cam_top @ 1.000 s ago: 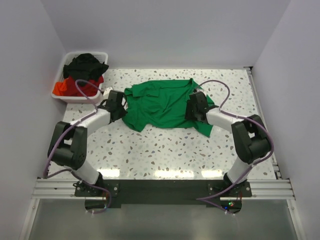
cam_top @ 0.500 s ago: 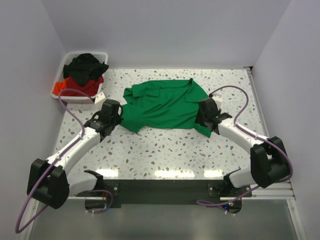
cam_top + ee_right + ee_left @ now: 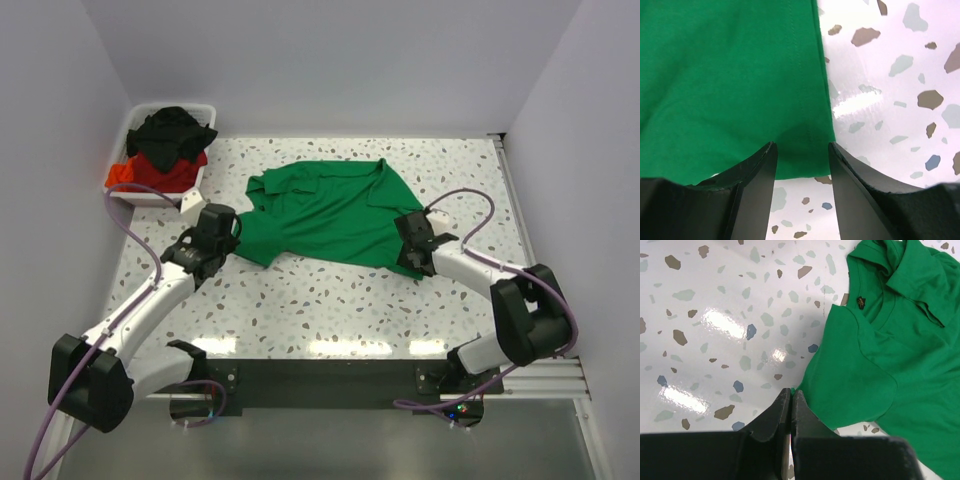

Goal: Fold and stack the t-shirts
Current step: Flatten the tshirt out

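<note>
A bright green t-shirt (image 3: 330, 215) lies spread out, somewhat rumpled, in the middle of the speckled table. My left gripper (image 3: 234, 246) is shut at the tip of the shirt's left sleeve (image 3: 850, 380), with the very corner of the fabric pinched between its fingertips (image 3: 791, 391). My right gripper (image 3: 408, 240) is open at the shirt's near right corner. In the right wrist view its gripper (image 3: 801, 145) straddles the hem corner (image 3: 805, 160), the green cloth (image 3: 730, 75) lying flat between and beyond the jaws. A black t-shirt (image 3: 172, 130) and a red one (image 3: 160, 172) are heaped in the bin.
The white plastic bin (image 3: 122, 190) stands at the back left corner, next to the left wall. White walls close the table in on the left, back and right. Both arms' cables loop over the table beside the shirt.
Both arms have drawn back toward the near edge. The left gripper moved near-left with the sleeve corner. The right gripper shifted right and nearer, to the hem corner.
</note>
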